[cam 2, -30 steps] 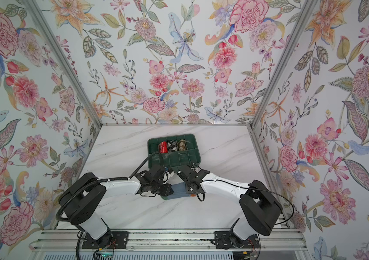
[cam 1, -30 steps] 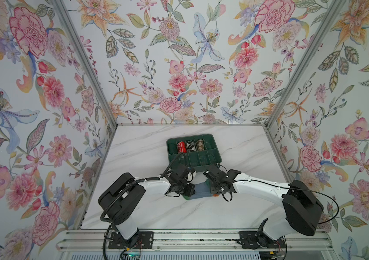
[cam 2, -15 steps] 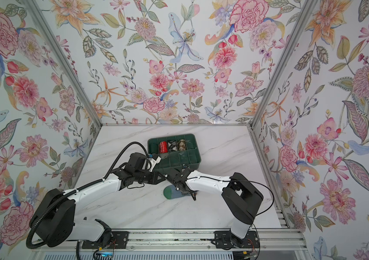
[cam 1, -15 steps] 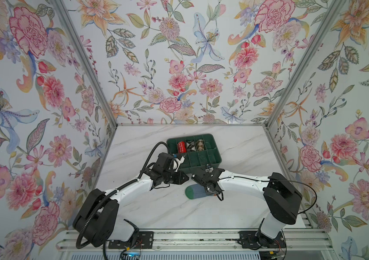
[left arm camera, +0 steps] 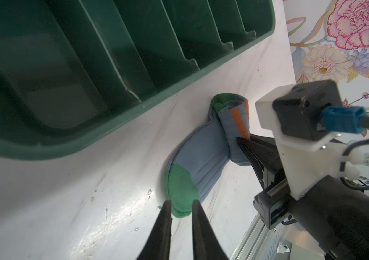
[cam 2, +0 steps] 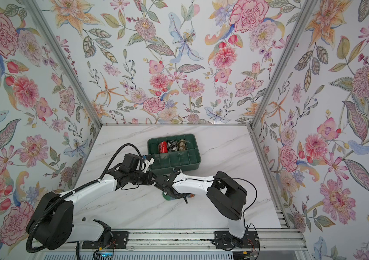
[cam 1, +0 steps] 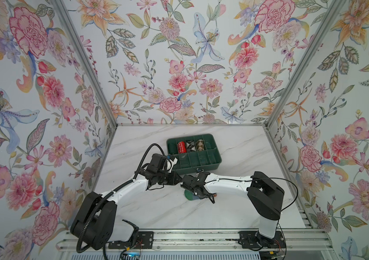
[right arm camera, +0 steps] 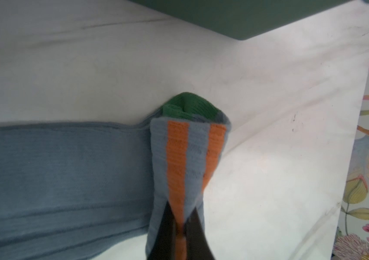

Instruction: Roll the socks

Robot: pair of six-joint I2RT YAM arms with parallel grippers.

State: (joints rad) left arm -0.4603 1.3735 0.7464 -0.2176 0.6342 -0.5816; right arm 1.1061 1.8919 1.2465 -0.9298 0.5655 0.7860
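The socks (left arm camera: 203, 157) lie flat on the white marble table, grey-blue with a green toe and heel. Their orange-striped cuff end (right arm camera: 179, 157) is folded back over the foot. My right gripper (right arm camera: 180, 211) is shut on that folded end, and its black fingers (left arm camera: 246, 144) pinch the fabric. My left gripper (left arm camera: 181, 203) hovers just short of the green toe (left arm camera: 180, 186), jaws a narrow gap apart and holding nothing. In both top views the two grippers (cam 1: 177, 179) (cam 2: 153, 180) nearly meet in front of the tray, and only the toe (cam 1: 188, 195) (cam 2: 167, 197) and bits of blue and orange show around the right wrist.
A green divided tray (cam 1: 198, 169) (cam 2: 179, 169) (left arm camera: 134, 108) stands just behind the socks. It holds a red patterned bundle (cam 1: 181, 147), a black-white argyle bundle (cam 1: 190, 146) and a brown one (cam 1: 200, 145). Floral walls enclose the table on three sides.
My left gripper has drawn back from the socks toward the left and parted its jaws slightly. The right gripper, still shut on the folded end, has shifted left.
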